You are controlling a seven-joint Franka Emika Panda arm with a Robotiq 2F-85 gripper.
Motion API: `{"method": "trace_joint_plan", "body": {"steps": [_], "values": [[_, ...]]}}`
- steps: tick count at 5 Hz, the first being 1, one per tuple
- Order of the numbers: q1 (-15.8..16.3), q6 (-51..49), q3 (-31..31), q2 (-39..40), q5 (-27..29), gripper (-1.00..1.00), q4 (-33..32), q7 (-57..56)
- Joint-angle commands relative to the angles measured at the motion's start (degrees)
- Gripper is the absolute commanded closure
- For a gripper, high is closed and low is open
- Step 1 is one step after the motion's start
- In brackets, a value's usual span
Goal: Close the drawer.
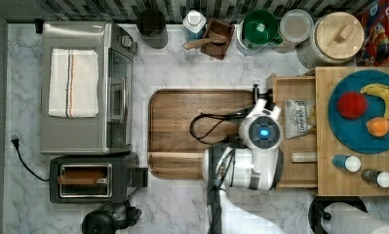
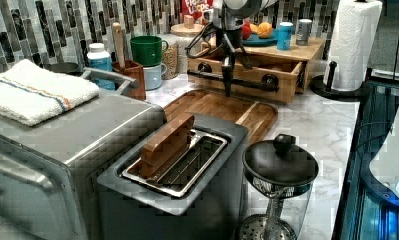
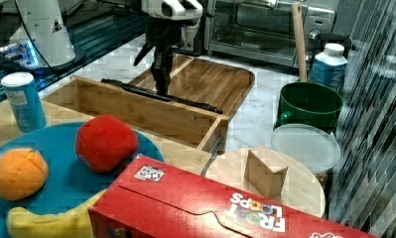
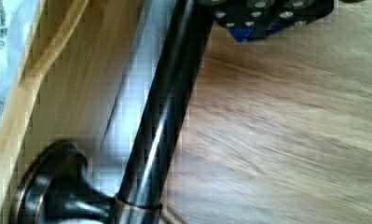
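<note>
A marble counter (image 1: 182, 63) carries a toaster oven (image 1: 85, 87) at nine o'clock in the top view, a folded white towel (image 1: 73, 83) lying on its roof, and a toaster (image 1: 92, 180) at seven o'clock holding a brown wooden block (image 2: 167, 137) in one slot. A dark cutting board (image 1: 182, 131) lies at the centre. At three o'clock stands a light-wood cabinet top (image 1: 328, 180) bearing a blue plate (image 1: 343, 131) with a red ball (image 1: 352, 105), a banana (image 1: 383, 97) and an orange (image 1: 378, 126), plus two small capped bottles beside it. The drawer (image 1: 294, 87) juts open from under that top toward the cutting board, holding a plastic packet (image 1: 299, 118) and a small pale bar (image 1: 304, 157). The Franka arm hangs over the drawer's front edge, its gripper (image 2: 227, 75) pointing down just in front of the black bar handle (image 2: 247, 82); the fingers are closed. At one to two o'clock sit a green mug (image 1: 259, 27), a lidded jar (image 1: 334, 36) and a cereal box (image 3: 225, 208).
</note>
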Motion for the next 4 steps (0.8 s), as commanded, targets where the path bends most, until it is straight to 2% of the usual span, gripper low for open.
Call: {"method": "trace_joint_plan", "body": {"steps": [1, 3, 4], "values": [[-8.29, 1.00, -8.94, 5.59, 7.94, 1.00, 13.36, -15.13], [-12.73, 4.88, -9.74, 8.47, 8.85, 1.00, 17.53, -20.17], [-10.03, 2.88, -13.24, 9.05, 11.19, 1.00, 19.41, -21.73]]}}
